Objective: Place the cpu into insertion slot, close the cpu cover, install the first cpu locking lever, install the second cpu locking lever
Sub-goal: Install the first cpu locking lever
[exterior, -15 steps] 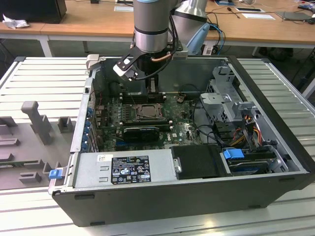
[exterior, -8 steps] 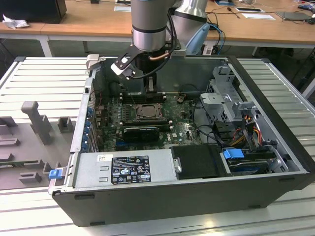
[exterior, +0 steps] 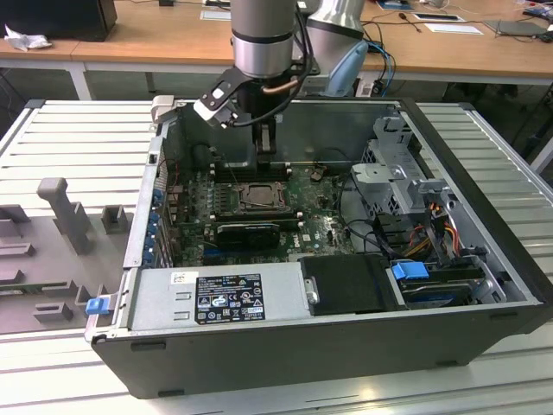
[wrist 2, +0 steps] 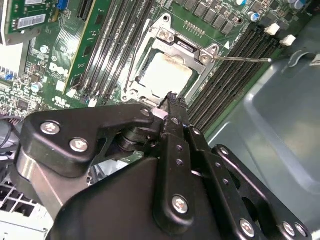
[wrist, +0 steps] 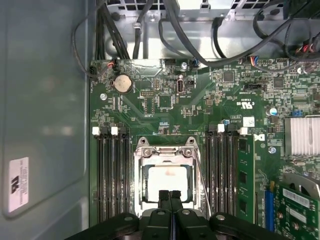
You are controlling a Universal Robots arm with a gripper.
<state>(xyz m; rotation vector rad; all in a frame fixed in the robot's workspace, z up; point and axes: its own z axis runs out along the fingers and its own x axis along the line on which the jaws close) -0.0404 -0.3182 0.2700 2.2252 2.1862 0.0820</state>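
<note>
Claw (exterior: 266,149) fingers are pressed together, poised just above the insertion slot (exterior: 226,201) at the middle of the exterior view. The cpu (wrist: 166,181) lies in the slot under the lowered cpu cover (wrist: 165,154). One thin locking lever (wrist 2: 240,59) juts out sideways.

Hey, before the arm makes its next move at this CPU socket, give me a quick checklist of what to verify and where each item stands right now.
1. cpu seated in the insertion slot: ok; its pale face shows through the cover's window.
2. cpu cover down over the chip: ok; it looks flat in both wrist views.
3. Locking lever latched: not ok; the thin rod sticks out away from the socket.
4. Other lever latched: cannot tell.
5. End effector free: ok; its fingers are shut together with nothing between them.
6. End effector position: ok; it hangs over the socket's edge, inside the computer case.
</note>
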